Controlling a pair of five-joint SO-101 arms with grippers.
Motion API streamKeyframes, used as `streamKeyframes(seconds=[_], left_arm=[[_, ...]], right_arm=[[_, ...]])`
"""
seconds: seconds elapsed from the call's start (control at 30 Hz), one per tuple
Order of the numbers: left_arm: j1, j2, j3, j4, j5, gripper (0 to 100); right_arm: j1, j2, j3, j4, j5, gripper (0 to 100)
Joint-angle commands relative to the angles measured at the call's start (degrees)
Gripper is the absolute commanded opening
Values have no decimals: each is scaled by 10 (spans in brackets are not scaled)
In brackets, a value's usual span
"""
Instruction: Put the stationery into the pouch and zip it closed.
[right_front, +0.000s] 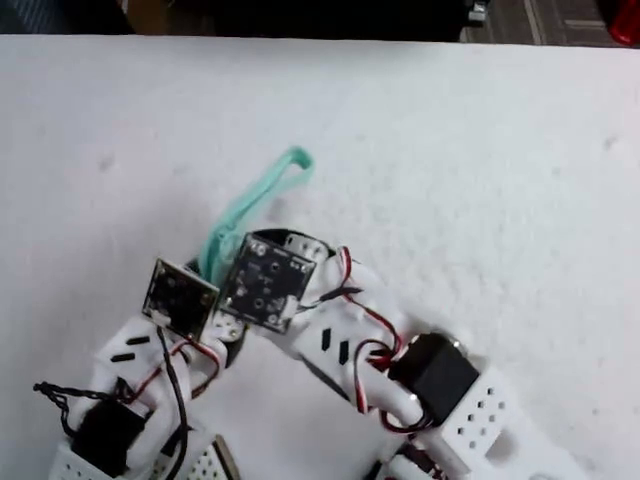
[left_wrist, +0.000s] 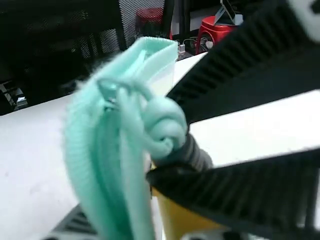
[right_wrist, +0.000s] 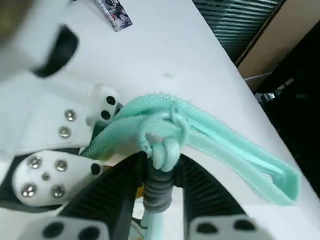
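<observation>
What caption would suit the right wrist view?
Right claw pinching the grey zipper pull of a mint-green pouch.

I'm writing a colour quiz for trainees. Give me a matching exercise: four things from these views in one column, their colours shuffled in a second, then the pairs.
1 pouch
2 table
3 zip pull
4 right claw

a white
b black fingers
c mint green
d grey, ribbed

Pairs: 1-c, 2-a, 3-d, 4-b
</observation>
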Motion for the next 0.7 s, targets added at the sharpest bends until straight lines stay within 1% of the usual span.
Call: streamKeyframes(seconds=[0.0, 0.1, 0.2, 0.27, 0.33, 0.37, 0.47, 0.57, 0.67], left_arm=[[31, 6, -7, -38, 0, 24], [9, 6, -7, -60, 1, 35], [-19, 6, -11, -62, 6, 127], [-39, 6, -24, -56, 32, 181], [-66, 6, -42, -45, 69, 205], [-77, 6, -53, -37, 80, 212], [-91, 6, -78, -10, 79, 214], [-87, 5, -98, 15, 82, 214], [-72, 5, -106, 18, 80, 214]], right_arm=[[-6, -2, -60, 4, 32, 14], [30, 3, -117, 26, 32, 18], [77, 2, -136, 32, 32, 17], [103, -1, -137, 33, 31, 17], [117, -1, -137, 44, 23, 17], [120, 2, -137, 50, 15, 17], [122, 3, -136, 58, 11, 17], [120, 4, -135, 57, 8, 17], [121, 4, -133, 56, 8, 17]])
